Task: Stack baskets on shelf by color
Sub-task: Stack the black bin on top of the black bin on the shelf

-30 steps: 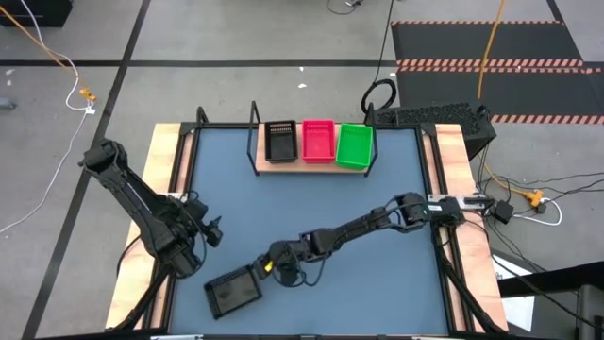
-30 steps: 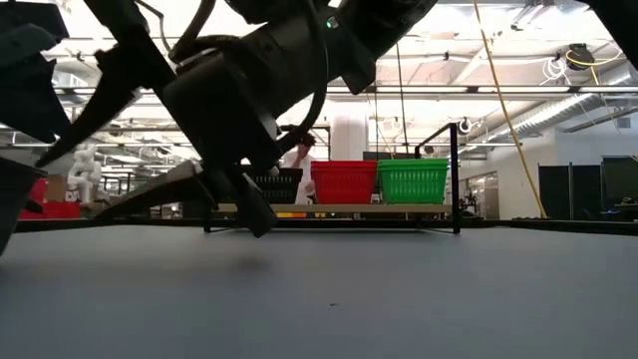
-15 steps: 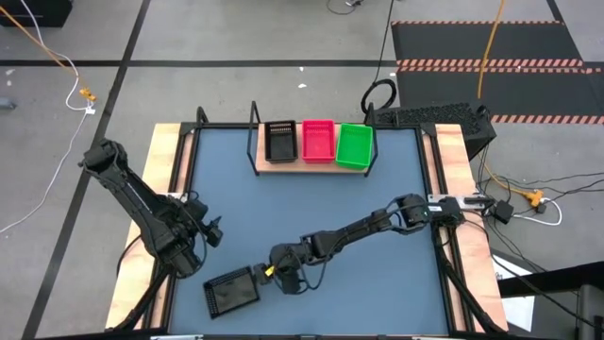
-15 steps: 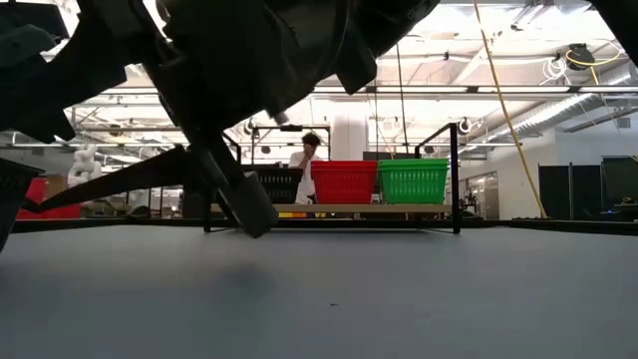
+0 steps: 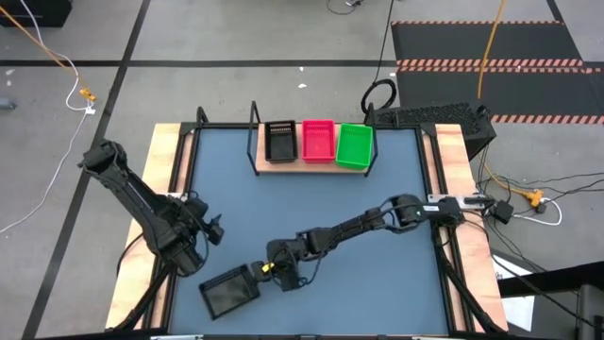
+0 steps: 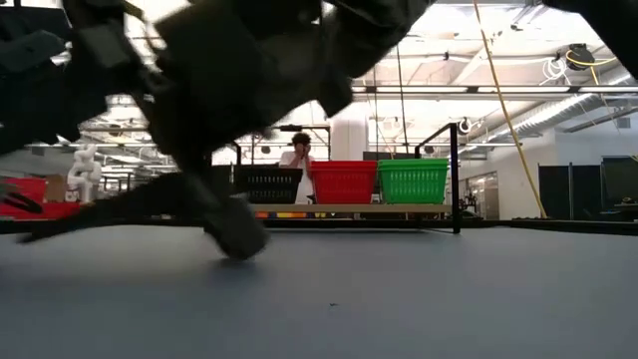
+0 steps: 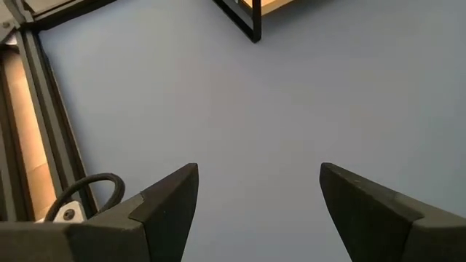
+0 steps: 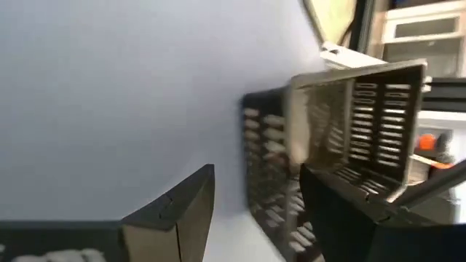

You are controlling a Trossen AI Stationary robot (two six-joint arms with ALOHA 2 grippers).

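On the shelf (image 5: 268,167) at the table's far side a black basket (image 5: 279,141), a pink-red basket (image 5: 318,140) and a green basket (image 5: 354,145) stand side by side. Another black basket (image 5: 226,293) lies near the table's near edge, left of centre. It is tilted, its end by my right gripper raised. My right gripper (image 5: 272,271) is open at that end, and one basket wall (image 8: 268,182) stands between its fingers. My left gripper (image 5: 209,231) is open and empty at the table's left side. My right gripper has one finger (image 8: 342,211) at the black basket's end wall (image 8: 320,156), with the other finger outside and a wide gap between them. The fingers come slanting down from the table's right. The basket is tilted, this end raised. I cannot tell whether the fingers touch it.
The shelf's black frame post (image 6: 455,178) rises at its right end. A person (image 6: 299,160) stands in the room behind the shelf. Bare blue-grey tabletop (image 5: 311,212) lies between the shelf and my right arm.
My right gripper has gone a little toward the table's near edge and left. The black basket has shifted slightly toward the near left corner, and its raised end has sunk lower.
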